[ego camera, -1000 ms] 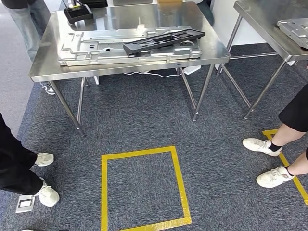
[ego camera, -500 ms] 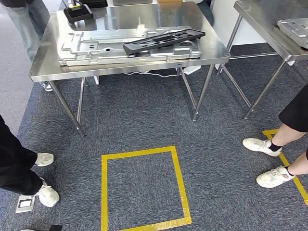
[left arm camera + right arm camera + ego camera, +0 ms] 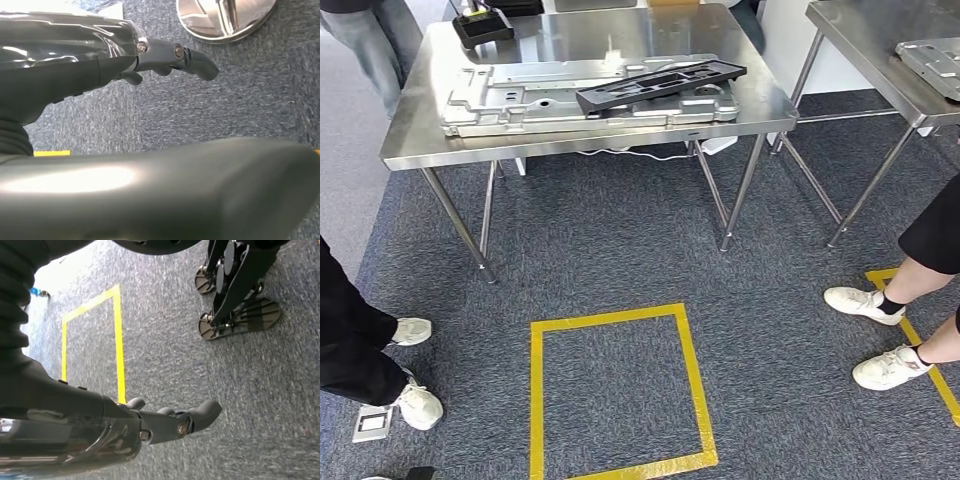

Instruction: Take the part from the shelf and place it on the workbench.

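While the long black part (image 3: 661,84), judged rigid, light and best gripped along its outer rails, lies across one silver metal panel (image 3: 546,100) on the near tabletop (image 3: 584,148), both hands, left hand (image 3: 177,57) and right hand (image 3: 177,425), hang empty with fingers extended above carpet.

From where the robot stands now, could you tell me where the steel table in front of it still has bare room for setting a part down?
On the steel table, bare steel runs along the far edge, between the black tray at the far left corner and the right end. The middle is crowded: a long metal panel with a black frame lying across it.
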